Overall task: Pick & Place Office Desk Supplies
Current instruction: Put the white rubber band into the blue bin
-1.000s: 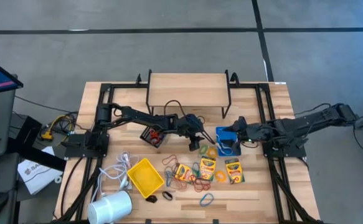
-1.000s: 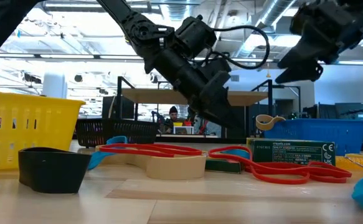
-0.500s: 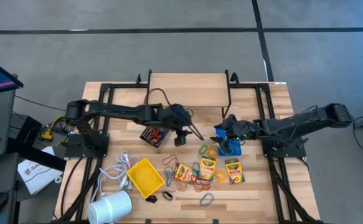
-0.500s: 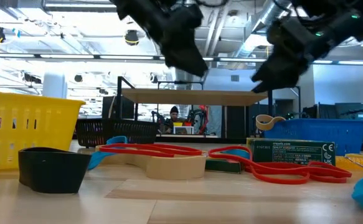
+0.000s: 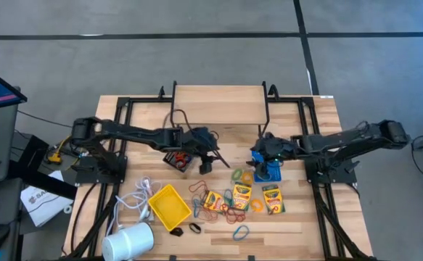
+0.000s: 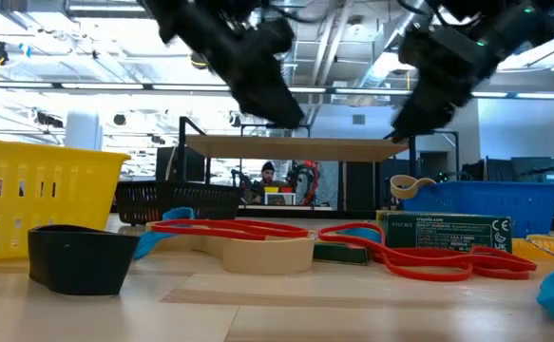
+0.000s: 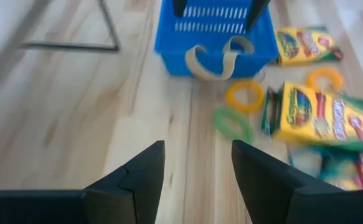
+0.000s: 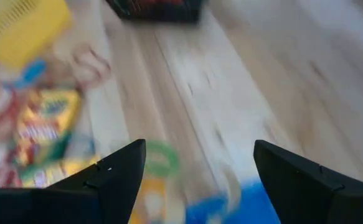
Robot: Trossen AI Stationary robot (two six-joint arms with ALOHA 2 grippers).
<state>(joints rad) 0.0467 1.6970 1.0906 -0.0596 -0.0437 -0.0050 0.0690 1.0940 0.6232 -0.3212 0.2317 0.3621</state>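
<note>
Both arms hang above the middle of the desk (image 5: 298, 217), and neither carries anything. The left tool (image 5: 205, 164) sits just right of the black bin (image 5: 178, 159) near the centre of the overhead picture, its fingers (image 7: 137, 180) spread apart over bare wood. The right tool (image 5: 263, 151) hovers at the blue bin (image 5: 266, 165), right of centre, and its fingers (image 8: 116, 177) stand wide apart too.

The supplies lie crowded in the lower middle of the overhead frame: crayon boxes (image 5: 241, 196) side by side, red rubber bands (image 5: 231, 212) looped among them, a green ring (image 7: 233, 124) and a yellow ring (image 7: 244, 95) just beside the blue bin, and a beige band (image 7: 217, 59) draped over that bin's left wall. The yellow bin (image 5: 169, 204) sits lower left.

The worry, to my eye, is how close the two tools are. If both reach for that cluster together they could knock each other. A red band tangled round a crayon box could also drag its neighbours along, and the draped beige band looks ready to slip off if the blue bin gets nudged.
</note>
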